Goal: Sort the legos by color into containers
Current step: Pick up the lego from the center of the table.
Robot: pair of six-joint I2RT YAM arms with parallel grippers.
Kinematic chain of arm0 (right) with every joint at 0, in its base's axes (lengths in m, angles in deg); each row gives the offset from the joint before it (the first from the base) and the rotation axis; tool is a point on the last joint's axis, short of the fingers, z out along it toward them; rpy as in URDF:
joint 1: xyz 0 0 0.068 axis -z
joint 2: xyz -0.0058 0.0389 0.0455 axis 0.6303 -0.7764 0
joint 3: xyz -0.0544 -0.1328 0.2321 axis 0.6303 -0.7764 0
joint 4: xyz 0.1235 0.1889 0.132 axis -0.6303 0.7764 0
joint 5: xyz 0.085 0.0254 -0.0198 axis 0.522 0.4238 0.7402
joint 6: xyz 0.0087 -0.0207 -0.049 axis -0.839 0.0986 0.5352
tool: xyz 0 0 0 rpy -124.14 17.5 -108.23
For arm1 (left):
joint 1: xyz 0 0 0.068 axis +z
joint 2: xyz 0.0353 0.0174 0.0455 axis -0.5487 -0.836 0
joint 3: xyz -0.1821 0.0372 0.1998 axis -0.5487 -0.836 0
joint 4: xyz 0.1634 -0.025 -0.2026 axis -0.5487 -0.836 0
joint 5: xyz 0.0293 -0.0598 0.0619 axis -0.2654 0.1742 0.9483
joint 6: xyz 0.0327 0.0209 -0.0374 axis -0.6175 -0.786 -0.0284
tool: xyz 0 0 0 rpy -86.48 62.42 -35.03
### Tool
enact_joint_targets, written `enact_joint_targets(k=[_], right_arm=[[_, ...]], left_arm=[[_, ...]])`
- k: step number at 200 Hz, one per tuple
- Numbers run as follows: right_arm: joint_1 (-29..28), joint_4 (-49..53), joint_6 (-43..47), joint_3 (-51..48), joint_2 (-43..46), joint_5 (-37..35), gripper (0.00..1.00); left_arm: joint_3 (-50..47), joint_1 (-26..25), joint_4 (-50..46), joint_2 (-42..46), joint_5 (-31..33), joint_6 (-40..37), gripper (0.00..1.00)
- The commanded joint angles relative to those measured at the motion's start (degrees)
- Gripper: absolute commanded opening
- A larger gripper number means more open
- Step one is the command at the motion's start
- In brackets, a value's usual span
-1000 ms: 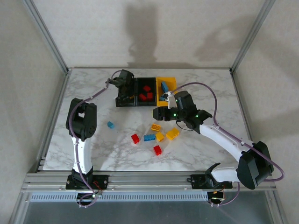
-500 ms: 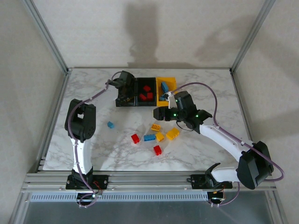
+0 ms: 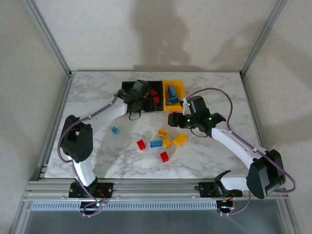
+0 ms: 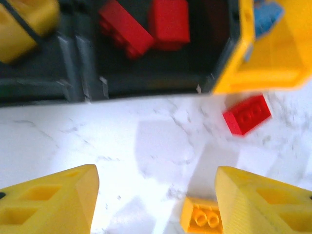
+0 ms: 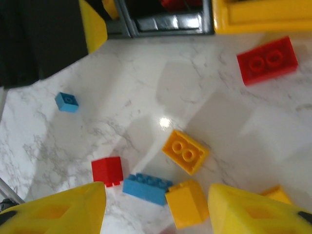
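Observation:
Three joined containers stand at the back: a black bin holding a yellow brick (image 4: 24, 19), a black bin (image 3: 155, 84) with red bricks (image 4: 141, 24), and a yellow bin (image 3: 176, 86) with blue ones. My left gripper (image 3: 140, 97) hovers open at the middle bin's front edge, over bare marble, with a yellow brick (image 4: 202, 217) by its right finger. The right gripper (image 3: 171, 118) hangs open above the loose legos: a blue brick (image 5: 146, 187), two yellow ones (image 5: 184, 151), a red one (image 5: 107, 170). Another red brick (image 5: 267, 60) lies close before the yellow bin.
A small blue brick (image 3: 115, 130) lies alone to the left of the pile. A red brick (image 3: 164, 156) and a yellow one (image 3: 180, 139) sit nearer the front. Metal frame posts rise at the table's back corners.
The left arm has swung right and nearer, from the left bin to the middle bin's front, its jaws widening. The right gripper has shifted slightly right.

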Motion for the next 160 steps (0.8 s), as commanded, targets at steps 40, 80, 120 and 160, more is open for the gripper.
enact_joint_targets(k=[40,80,120,160], right_arm=[[2.07,13.95,-5.18,-3.24,4.22,-2.72,0.65],[3.84,15.60,-8.67,-6.49,6.19,-4.30,0.65],[5.44,14.38,-9.30,-9.20,8.39,-4.20,0.66],[5.95,12.72,-9.65,-10.38,8.29,-4.37,0.66]], left_arm=[[0.87,-6.80,-4.09,-4.86,-5.10,-9.37,0.70],[2.27,-9.30,-6.36,-8.78,-3.57,-10.66,0.74],[3.02,-10.77,-6.34,-11.15,-2.39,-10.37,0.79],[4.43,-12.41,-6.71,-13.82,-2.22,-9.35,0.80]])
